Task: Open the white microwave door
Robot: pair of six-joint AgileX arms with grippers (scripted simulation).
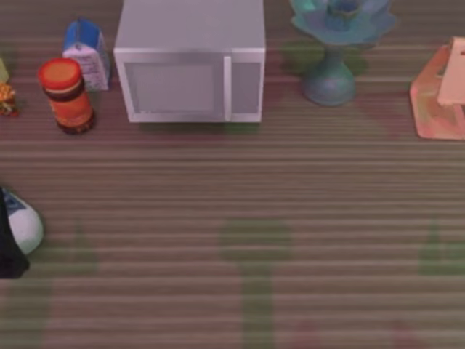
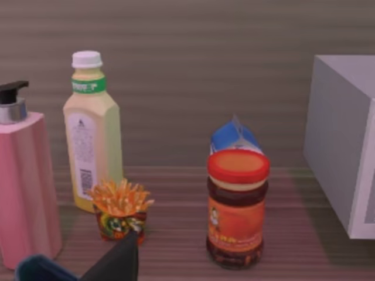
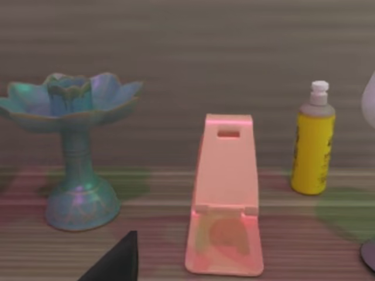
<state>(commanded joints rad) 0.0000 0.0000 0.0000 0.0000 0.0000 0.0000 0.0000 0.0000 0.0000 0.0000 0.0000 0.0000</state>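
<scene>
Nothing's done yet: the microwave door sits flush shut on the microwave beside the red-lidded jar, neither of my grippers is near it, and I can't tell how my jaws stand.

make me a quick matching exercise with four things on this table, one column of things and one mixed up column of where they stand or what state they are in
Things:
1. microwave door
2. red-lidded jar
3. blue flower-shaped stand
4. pink phone stand

Places or states:
A. at the right edge of the table in the top view
B. shut, flush with the front of the microwave
C. just right of the microwave
D. left of the microwave, in front of a blue and white carton

Pairs: 1-B, 2-D, 3-C, 4-A
</scene>
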